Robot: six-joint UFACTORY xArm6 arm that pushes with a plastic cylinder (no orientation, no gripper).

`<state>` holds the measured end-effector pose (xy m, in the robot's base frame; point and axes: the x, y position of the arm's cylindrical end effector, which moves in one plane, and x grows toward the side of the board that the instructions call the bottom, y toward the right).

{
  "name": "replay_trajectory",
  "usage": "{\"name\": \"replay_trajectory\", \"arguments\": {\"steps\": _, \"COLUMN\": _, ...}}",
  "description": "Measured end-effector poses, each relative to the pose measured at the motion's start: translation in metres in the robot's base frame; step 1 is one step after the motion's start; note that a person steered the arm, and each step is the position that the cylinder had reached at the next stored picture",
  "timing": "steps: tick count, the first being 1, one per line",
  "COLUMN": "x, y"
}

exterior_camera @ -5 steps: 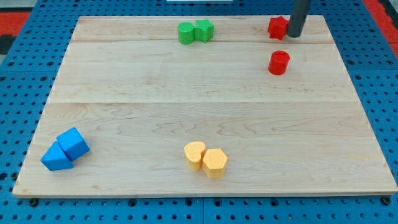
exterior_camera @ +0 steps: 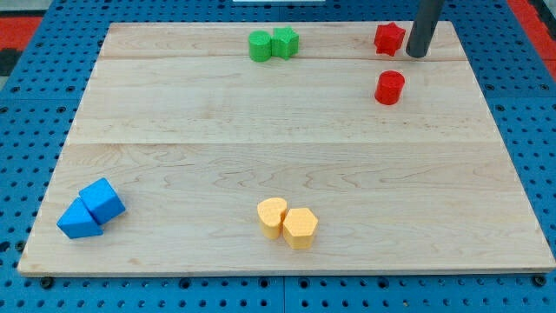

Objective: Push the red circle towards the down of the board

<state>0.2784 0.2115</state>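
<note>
The red circle (exterior_camera: 389, 87) stands on the wooden board (exterior_camera: 278, 156) near the view's top right. My tip (exterior_camera: 418, 55) is above it and a little to its right, apart from it. A red star-shaped block (exterior_camera: 389, 38) lies just left of my tip, with a small gap between them.
Two green blocks (exterior_camera: 272, 44) touch each other at the top centre. Two yellow blocks (exterior_camera: 287, 222) sit together at the bottom centre. Two blue blocks (exterior_camera: 91, 209) sit together at the bottom left. Blue pegboard surrounds the board.
My tip has moved slightly to the right and down, away from the red star. The blocks have not moved.
</note>
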Motion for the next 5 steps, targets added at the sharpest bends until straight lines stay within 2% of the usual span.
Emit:
{"name": "replay_trajectory", "arguments": {"steps": 3, "x": 0.011, "y": -0.025}}
{"name": "replay_trajectory", "arguments": {"steps": 4, "x": 0.011, "y": -0.054}}
{"name": "replay_trajectory", "arguments": {"steps": 5, "x": 0.035, "y": -0.050}}
